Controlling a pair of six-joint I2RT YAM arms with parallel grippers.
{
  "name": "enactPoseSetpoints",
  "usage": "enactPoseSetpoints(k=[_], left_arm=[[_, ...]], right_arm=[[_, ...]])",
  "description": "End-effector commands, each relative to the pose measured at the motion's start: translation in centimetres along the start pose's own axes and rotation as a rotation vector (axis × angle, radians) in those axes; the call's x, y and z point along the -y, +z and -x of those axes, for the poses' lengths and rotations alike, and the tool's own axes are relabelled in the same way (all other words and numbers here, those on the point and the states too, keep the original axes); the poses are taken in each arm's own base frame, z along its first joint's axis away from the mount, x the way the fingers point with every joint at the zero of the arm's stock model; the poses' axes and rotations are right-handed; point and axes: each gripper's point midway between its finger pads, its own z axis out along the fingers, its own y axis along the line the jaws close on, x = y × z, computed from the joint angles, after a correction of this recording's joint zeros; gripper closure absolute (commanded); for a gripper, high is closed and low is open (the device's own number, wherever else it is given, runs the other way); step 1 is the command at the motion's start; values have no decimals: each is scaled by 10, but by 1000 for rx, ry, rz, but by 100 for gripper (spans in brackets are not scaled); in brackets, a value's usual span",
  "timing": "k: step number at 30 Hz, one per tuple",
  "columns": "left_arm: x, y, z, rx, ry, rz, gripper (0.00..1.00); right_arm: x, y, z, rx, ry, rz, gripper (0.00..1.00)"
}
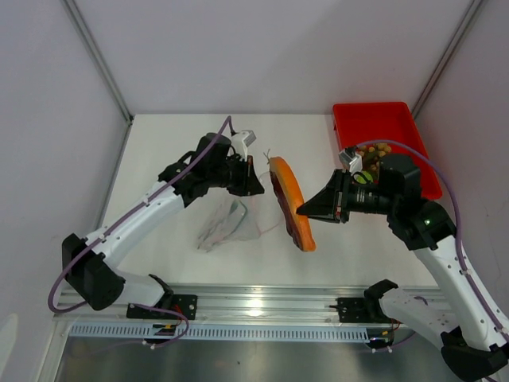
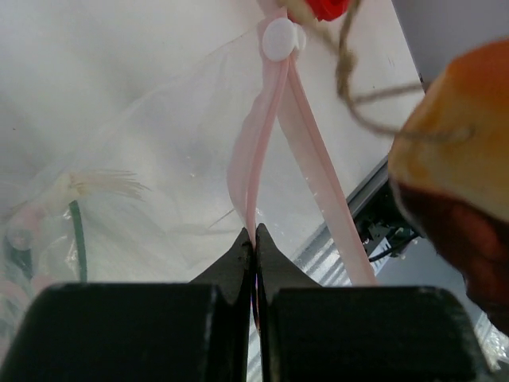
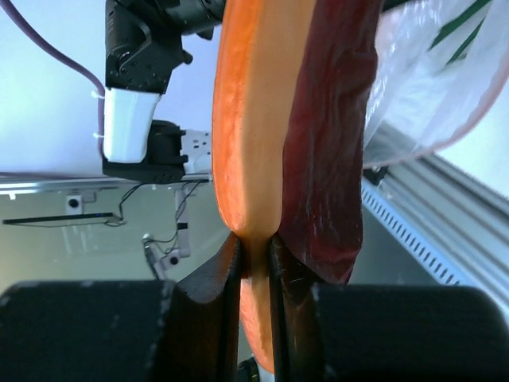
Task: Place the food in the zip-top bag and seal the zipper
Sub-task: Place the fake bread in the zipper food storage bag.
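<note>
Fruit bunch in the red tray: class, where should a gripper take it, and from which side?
Grip across the top of the bunch, coming straight down: it lies low in the tray, whose raised walls would likely block jaws from the side.

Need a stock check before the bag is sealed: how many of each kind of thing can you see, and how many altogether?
Zip-top bag: 1
Red tray: 1
Green onion, inside the bag: 1
Long orange and dark red piece, pinched in the right fingers: 1
Bunch of tan round fruits, in the tray: 1
Bright green thing, in the tray: 1
Total: 6
</note>
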Motion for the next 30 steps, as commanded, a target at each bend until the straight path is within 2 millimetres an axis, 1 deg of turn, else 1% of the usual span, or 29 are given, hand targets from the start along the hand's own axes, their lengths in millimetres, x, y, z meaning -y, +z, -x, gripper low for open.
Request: enactPoseSetpoints(k=[1,3,4,6,7,11,12,13,15,16,17,20,21,23,24,27,28,29,30], left_arm=[[5,-24,29,122,73,23,99],[2,-29,29,141,72,41,99],[4,-31,32,159,78,36,99],[2,-34,30,175,80,42,99],[2,-34,31,181,82,40,99],[3,-36,31,187,87,37,99],[3,-36,31,189,86,34,99],[3,-36,28,185,85,29,100],[8,-38,30,202,86,4,99],[9,-38,25,199,85,-10,99],[13,-40,28,217,90,-27,100],[15,-40,21,213,88,-53,99],[17,-41,22,218,91,-64,99],[19,-43,18,220,94,-80,99],[21,-44,19,233,97,-92,99],[25,-48,16,250,106,-113,99],[29,-49,17,259,111,-126,99],[30,-50,16,262,114,-131,99],[32,-51,15,262,114,-139,99]], right_arm=[[-10,-8,-20,-66,93,44,100],[-9,-10,-26,-85,122,34,100],[-12,-12,-29,-91,141,38,100],[-16,-15,-33,-101,165,44,100],[-20,-17,-37,-106,185,52,100],[-22,-21,-50,-142,264,64,100],[-25,-21,-51,-147,265,85,100],[-25,-22,-53,-153,282,91,100],[-20,-21,-57,-168,336,84,100],[-19,-20,-58,-173,349,81,100],[-15,-17,-58,-184,386,72,100],[-18,-11,-53,-189,419,101,100],[-23,-7,-46,-183,442,118,100],[-26,-1,-40,-182,469,129,100],[-28,5,-32,-176,496,137,100],[-30,16,-20,-172,518,150,100],[-25,24,-14,-178,550,135,100],[-26,28,-10,-175,547,147,100],[-22,34,-7,-176,561,144,100]])
